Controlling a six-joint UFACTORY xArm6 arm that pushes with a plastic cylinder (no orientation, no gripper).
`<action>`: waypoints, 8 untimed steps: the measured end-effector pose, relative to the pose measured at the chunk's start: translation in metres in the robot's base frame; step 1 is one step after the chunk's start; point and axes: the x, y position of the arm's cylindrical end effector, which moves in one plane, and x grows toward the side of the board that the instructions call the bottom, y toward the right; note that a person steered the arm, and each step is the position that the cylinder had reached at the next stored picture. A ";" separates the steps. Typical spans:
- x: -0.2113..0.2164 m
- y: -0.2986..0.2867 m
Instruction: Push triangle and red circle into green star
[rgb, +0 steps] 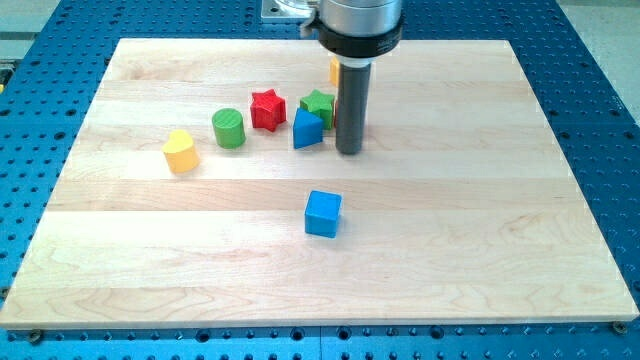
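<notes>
The blue triangle (307, 130) stands just to the left of my tip (348, 151), close beside it, touching the green star (318, 105) behind it. I see just a sliver of the red circle behind my rod, and a red star (267, 109) left of the green one. I carry no jaws, just a smooth dark rod. An orange block (334, 70) peeks out behind the rod. Further left sit a green cylinder (228, 128) and yellow heart (181, 152); a blue cube (323, 213) lies toward the bottom on the pale wooden board (480, 220).
</notes>
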 end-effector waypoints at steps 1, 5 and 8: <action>0.006 -0.025; -0.048 0.046; -0.052 -0.017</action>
